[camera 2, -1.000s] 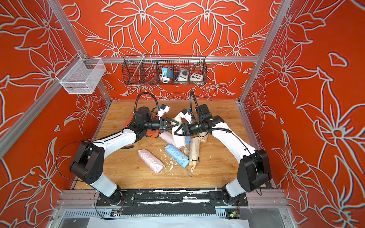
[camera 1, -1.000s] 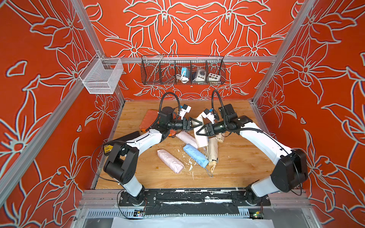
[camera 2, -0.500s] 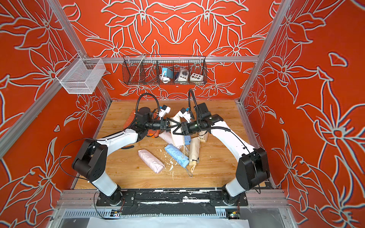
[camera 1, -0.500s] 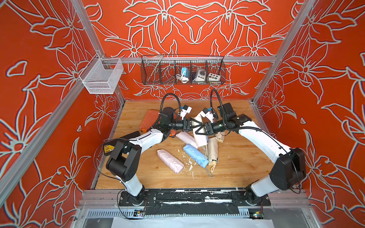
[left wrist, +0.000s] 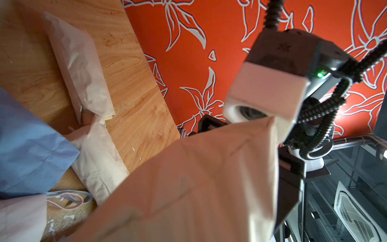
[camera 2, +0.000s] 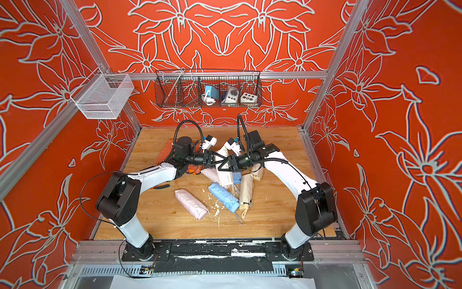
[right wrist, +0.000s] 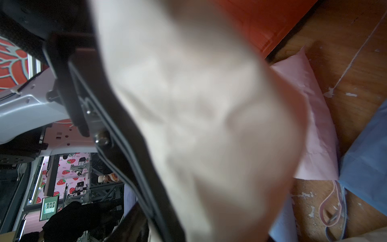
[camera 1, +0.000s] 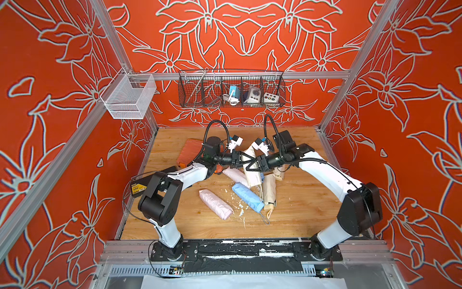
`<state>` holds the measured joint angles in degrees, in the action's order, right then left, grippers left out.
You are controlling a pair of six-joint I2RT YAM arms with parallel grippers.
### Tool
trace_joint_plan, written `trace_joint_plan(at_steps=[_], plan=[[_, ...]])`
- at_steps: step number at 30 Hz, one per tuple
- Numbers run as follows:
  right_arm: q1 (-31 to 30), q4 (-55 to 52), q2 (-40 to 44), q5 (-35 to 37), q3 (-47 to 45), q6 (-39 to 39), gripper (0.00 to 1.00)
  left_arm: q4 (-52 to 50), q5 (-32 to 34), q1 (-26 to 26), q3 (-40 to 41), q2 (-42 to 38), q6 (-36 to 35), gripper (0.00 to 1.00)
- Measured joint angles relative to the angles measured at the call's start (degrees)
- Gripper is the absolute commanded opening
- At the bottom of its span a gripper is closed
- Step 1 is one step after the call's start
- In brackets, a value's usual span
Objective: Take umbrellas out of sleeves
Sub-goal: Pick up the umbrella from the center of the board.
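Where the left gripper (camera 1: 246,158) and right gripper (camera 1: 250,166) meet the cream umbrella (camera 1: 253,176), we cannot tell if jaws pinch.

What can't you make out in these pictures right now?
- The left gripper's fingertips: left wrist view, the cream sleeve covers them.
- The right gripper's hold: right wrist view, the sleeve fills the frame, blurred.
- What is inside the sleeve: its fabric hides that in every view.
- The orange case: both top views, mostly behind the left arm.
- Things in the basket: top views, too small to identify.
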<state>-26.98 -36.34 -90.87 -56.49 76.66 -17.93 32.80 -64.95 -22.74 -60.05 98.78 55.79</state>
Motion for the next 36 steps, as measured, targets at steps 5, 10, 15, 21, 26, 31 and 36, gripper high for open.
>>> trace_joint_plan(at_steps=[5, 10, 15, 21, 26, 31, 36], plan=[[0.00, -0.50, 0.00, 0.09, 0.98, 0.70, 0.77, 0.76, -0.31, 0.44, 0.00, 0.42, 1.51, 0.33], [0.02, -1.09, 0.09, 1.03, 1.66, 0.98, 0.86, 0.79, -0.28, 1.11, 0.07, 0.44, 2.60, 0.33], [0.87, -2.29, 0.83, 3.91, 1.81, 0.63, 0.86, 1.64, 0.04, 2.40, 0.63, 0.44, 4.50, 0.33], [6.01, -0.46, 6.60, 8.66, 1.44, -5.31, 0.86, 3.63, 2.14, 4.42, 3.87, 0.44, 8.22, 0.33], [10.99, 5.22, 10.99, 6.32, -0.46, -14.40, 0.84, 7.39, 4.61, 6.16, 7.85, 0.44, 12.31, 0.33], [10.86, 7.17, 11.37, 4.59, -3.28, -20.65, 0.78, 16.63, 7.43, 7.82, 13.68, 0.44, 20.85, 0.33], [9.86, 10.86, 14.60, 5.70, -12.20, -28.59, 0.72, 24.68, 10.16, 8.35, 16.17, 0.46, 28.37, 0.33]])
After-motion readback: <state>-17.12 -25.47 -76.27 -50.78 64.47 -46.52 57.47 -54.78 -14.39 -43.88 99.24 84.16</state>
